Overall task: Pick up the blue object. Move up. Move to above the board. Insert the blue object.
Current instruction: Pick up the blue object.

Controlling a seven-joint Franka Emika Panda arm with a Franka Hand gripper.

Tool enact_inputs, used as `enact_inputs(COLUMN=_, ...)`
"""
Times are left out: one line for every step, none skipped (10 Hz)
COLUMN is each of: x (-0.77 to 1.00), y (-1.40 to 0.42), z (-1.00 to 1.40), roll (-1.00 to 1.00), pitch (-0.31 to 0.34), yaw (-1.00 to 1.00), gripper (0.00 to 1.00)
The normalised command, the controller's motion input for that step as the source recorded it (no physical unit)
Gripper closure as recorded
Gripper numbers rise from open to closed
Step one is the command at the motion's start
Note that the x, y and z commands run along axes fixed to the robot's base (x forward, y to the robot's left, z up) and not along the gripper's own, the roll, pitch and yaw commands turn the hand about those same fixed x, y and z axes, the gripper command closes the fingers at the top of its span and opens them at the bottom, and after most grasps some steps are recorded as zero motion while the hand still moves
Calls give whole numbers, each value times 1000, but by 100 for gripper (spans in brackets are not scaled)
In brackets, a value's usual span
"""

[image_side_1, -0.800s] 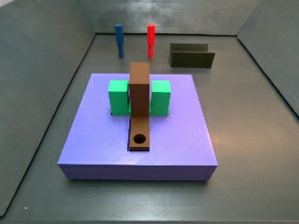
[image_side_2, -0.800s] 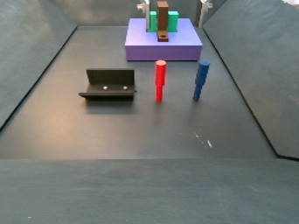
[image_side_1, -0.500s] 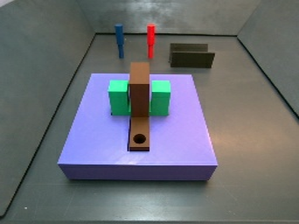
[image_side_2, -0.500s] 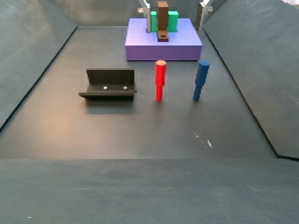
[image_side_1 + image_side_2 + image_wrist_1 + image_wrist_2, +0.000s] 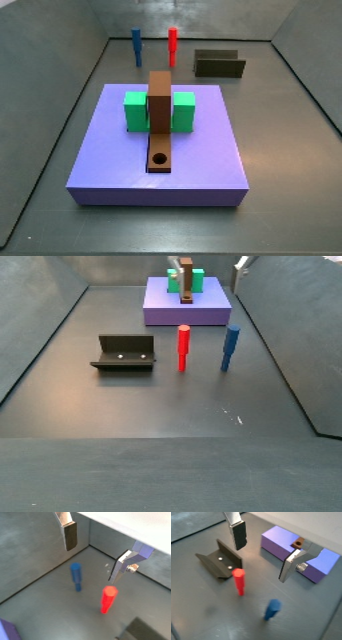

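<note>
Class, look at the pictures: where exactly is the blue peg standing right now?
In both side views the blue object stands upright on the floor beside the red peg, apart from it. The open gripper is above them, holding nothing.

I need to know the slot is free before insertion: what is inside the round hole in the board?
In a side view the hole near the board end looks dark and empty; its bottom is not visible. The blue object stands on the floor. The gripper hangs open above it.
</note>
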Motion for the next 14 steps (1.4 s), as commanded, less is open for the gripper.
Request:
enact_inputs(x=-577, y=-29, z=-31, roll=0, pitch=-9, yaw=0, gripper=0)
enact_inputs(x=-506, y=0, z=-86, roll=0, pitch=-14, yaw=-97, gripper=0)
enact_inputs(x=-63, y=91, z=-314, roll=50, pitch=0, yaw=-31, gripper=0)
enact_inputs(x=0, y=157, z=-440, roll=51, pitch=0, yaw=0, gripper=0)
enact_inputs(x=0, y=129, z=-389, roll=16, pitch=0, yaw=0, gripper=0)
enact_inputs(x=-74, y=137, z=-374, roll=39, pitch=0, yaw=-23, gripper=0)
enact_inputs(x=-194, y=143, z=-289, roll=11, pitch=0, yaw=-131, gripper=0)
enact_inputs(x=-314, y=166, z=-226, roll=0, pitch=0, yaw=-191, gripper=0)
enact_inputs(x=-349, y=180, z=-231, roll=0, pitch=0, yaw=-217, gripper=0)
enact_inputs(x=-323, y=149, z=-269, roll=0, pitch=0, yaw=-257, gripper=0)
enact_inputs(x=-183, y=89, z=-251, roll=0, pitch=0, yaw=-186, gripper=0)
enact_inputs(x=31, y=40, z=-274, roll=0, pitch=0, yaw=0, gripper=0)
enact_inputs(x=303, y=0, z=-251, roll=26, pitch=27, yaw=169, gripper=0)
enact_inputs(x=271, y=0, z=-223, roll=39, pitch=36, yaw=209, gripper=0)
